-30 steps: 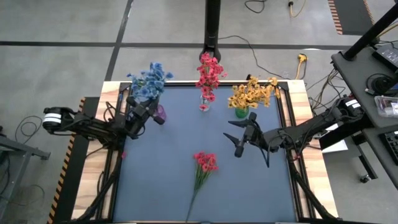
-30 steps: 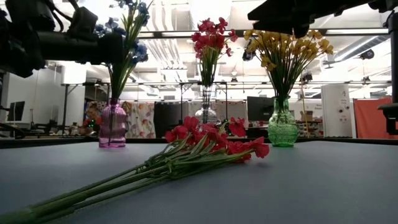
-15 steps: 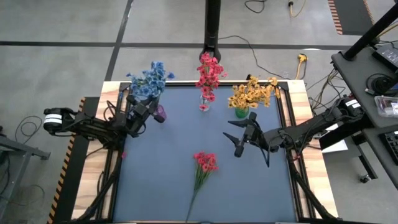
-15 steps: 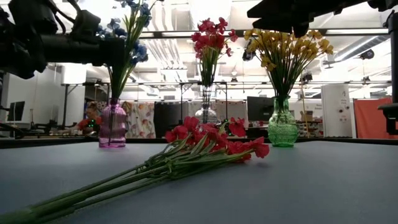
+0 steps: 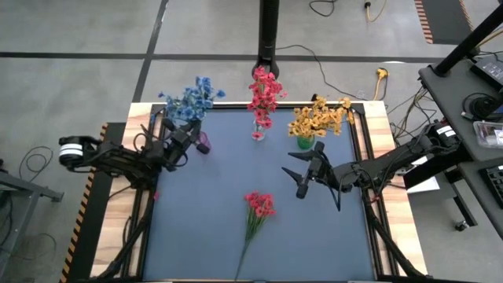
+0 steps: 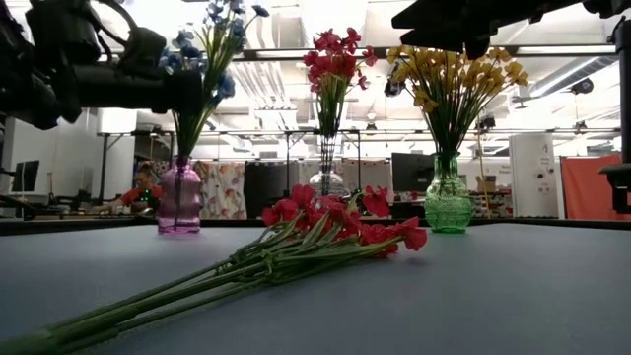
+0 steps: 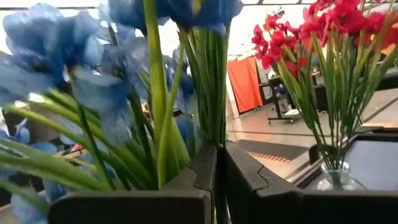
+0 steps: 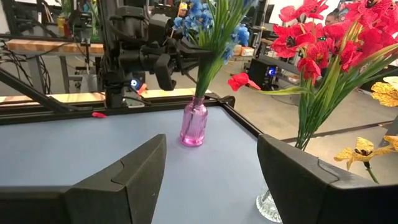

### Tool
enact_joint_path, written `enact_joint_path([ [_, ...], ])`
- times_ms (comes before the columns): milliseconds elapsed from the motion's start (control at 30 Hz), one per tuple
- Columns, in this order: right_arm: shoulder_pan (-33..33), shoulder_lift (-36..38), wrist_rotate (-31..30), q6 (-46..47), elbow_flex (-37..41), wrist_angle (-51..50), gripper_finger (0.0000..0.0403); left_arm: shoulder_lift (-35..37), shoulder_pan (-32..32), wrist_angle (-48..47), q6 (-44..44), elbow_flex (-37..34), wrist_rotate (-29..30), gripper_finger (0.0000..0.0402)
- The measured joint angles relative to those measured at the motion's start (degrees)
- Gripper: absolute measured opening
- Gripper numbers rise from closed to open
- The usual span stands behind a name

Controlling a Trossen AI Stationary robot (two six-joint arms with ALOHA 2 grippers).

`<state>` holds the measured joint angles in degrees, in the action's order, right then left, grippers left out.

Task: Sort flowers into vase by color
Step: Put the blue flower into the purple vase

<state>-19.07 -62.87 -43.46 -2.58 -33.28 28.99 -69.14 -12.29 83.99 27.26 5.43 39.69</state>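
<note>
The left pincer (image 5: 182, 138) is clamped on the blue flowers (image 5: 189, 101) standing in the pink vase (image 5: 203, 142). The right pincer (image 5: 302, 171) hangs apart over the table (image 5: 204, 228). Red flowers (image 5: 258, 206) lie on the table.

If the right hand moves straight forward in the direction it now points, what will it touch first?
Probably the pink vase holding the blue flowers. In the right wrist view it stands nearly centered between the open fingers of the right hand, with bare table before it. The left hand is beside those stems, so depth is uncertain.
</note>
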Motion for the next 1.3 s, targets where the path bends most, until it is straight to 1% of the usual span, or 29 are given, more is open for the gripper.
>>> enact_joint_path([
  [267, 0.00, 0.00, -0.02, -0.51, 0.00, -0.02, 0.0244, -3.87, 0.00, 0.04, -3.24, 0.00, 0.32, 0.0000],
  [467, 0.00, 0.00, -0.02, 0.38, 0.02, -0.34, 0.0244, -5.26, 0.00, -0.01, -4.16, 0.00, 0.34, 0.0000],
  [1300, 0.00, -0.02, -0.04, 1.20, 0.04, -1.70, 0.0244, -5.67, 0.02, -0.06, -4.26, 0.00, 0.38, 0.0000],
])
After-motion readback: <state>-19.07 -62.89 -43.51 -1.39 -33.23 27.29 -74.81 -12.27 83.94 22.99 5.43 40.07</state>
